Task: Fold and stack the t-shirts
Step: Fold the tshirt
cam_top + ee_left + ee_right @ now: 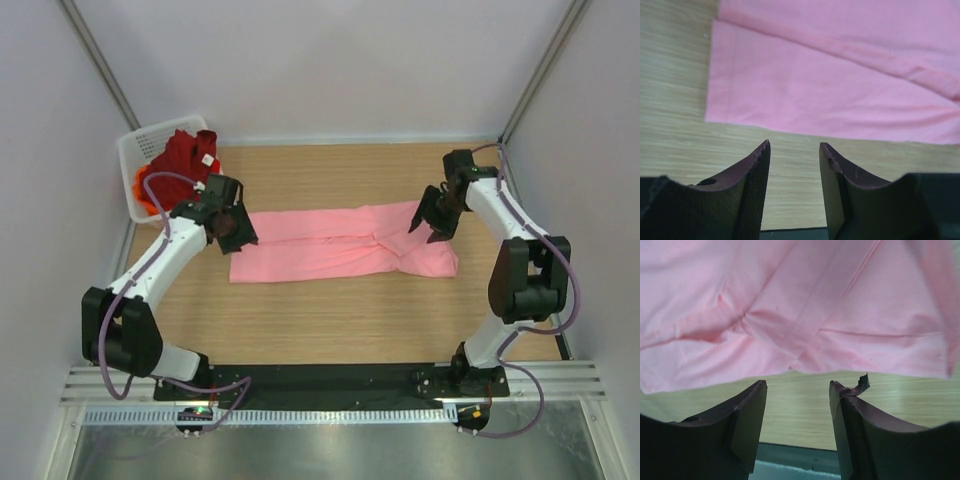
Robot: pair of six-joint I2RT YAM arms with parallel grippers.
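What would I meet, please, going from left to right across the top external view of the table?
White mesh basket → left gripper → light pink t-shirt → right gripper, which hangs over the shirt's right end.

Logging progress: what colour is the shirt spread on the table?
Light pink t-shirt; top external view.

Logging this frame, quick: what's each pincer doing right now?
Left pincer: open, empty, by the pink t-shirt.
Right pincer: open, empty, at its other end.
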